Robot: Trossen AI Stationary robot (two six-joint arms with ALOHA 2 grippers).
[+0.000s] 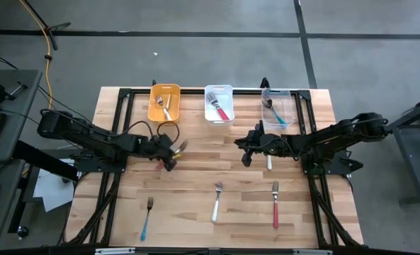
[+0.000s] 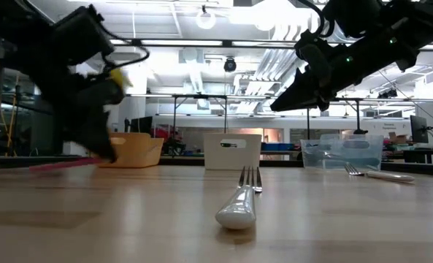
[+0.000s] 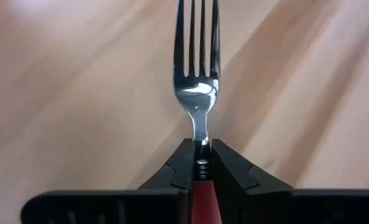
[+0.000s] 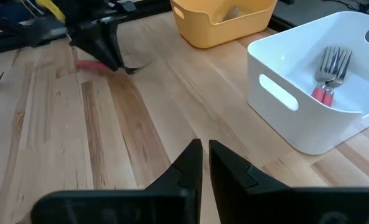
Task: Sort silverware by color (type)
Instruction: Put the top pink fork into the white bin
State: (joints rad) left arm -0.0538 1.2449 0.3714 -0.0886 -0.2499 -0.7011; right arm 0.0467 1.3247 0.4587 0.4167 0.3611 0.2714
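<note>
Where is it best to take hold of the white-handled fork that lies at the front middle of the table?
Grip the white-handled fork by the middle of its slim handle, coming straight down from above. It lies flat on the wooden table, tines pointing toward the bins, with bare wood on both sides for the fingers.

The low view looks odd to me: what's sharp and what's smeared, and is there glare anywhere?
Low view: the white-handled fork up close is soft, the left gripper smeared, ceiling lights glaring. Left wrist view: a bright highlight sits on the red-handled fork, with the wood behind blurred.
</note>
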